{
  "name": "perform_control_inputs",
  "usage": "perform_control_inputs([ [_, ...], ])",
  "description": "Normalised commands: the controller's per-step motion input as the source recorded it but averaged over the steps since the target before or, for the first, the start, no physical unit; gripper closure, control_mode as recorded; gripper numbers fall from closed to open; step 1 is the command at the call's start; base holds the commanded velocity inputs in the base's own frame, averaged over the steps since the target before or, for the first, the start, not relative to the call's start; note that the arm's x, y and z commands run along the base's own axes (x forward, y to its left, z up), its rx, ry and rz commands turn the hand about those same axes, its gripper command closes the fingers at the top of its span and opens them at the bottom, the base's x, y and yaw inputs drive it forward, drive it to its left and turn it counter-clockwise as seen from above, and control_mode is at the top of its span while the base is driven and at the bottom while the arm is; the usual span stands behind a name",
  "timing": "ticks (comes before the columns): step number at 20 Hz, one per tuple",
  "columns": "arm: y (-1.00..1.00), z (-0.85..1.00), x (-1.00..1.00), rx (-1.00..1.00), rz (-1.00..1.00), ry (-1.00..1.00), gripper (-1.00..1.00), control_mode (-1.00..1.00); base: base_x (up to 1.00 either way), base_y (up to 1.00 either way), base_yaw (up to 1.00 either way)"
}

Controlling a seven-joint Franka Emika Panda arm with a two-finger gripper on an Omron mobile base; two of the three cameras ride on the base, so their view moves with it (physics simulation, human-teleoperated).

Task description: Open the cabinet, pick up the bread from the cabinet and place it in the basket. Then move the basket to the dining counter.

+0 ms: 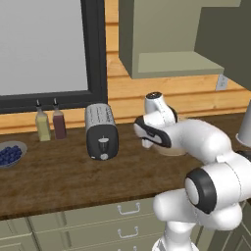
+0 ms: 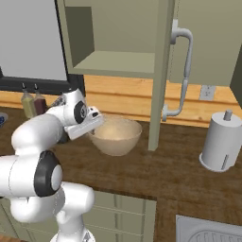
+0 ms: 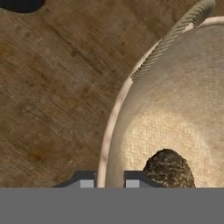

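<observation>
- Basket (image 2: 116,135): stands upright on the wooden worktop (image 1: 59,171), below the open cabinet (image 2: 113,38) and just left of its swung-out door (image 2: 160,71).
- Bread (image 3: 169,169): lies inside the basket, on the woven bottom near the wall closest to the hand.
- Gripper (image 3: 109,183): closed on the basket rim; in the hand view, 1 fingertip sits outside the wall and 1 inside, with the rim between them.
- Rope handle (image 3: 175,35): runs along the rim at the upper right of the hand view.
- Cabinet shelf (image 2: 118,61): bare, door handle (image 2: 185,71) facing right.
- Toaster (image 1: 101,131): stands left of the arm, near 2 bottles (image 1: 50,125) and the blueberry bowl (image 1: 11,154).
- Paper towel roll (image 2: 221,142): stands right of the door.
</observation>
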Motion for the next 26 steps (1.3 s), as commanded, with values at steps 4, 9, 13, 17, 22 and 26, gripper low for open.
perform_control_inputs([
  [4, 0.01, 0.87, -0.88, -0.02, 0.0, -0.39, 1.0, -1.0, 0.0, 0.0, 0.0],
  [9, 0.01, 0.94, -0.89, -0.01, 0.01, -0.21, 1.0, -1.0, 0.0, 0.0, 0.0],
  [13, 0.13, 0.99, -0.93, -0.05, 0.02, 0.02, 1.0, -1.0, 0.0, 0.0, 0.0],
  [17, 0.19, 1.0, -0.65, -0.01, 0.0, 0.23, 1.0, -1.0, 0.0, 0.0, 0.0],
  [22, 0.23, 0.28, -0.1, -0.03, 0.0, 0.44, 1.0, -1.0, 0.0, 0.0, 0.0],
  [26, 0.02, -0.09, -0.14, -0.02, 0.01, 0.22, 1.0, -1.0, 0.0, 0.0, 0.0],
])
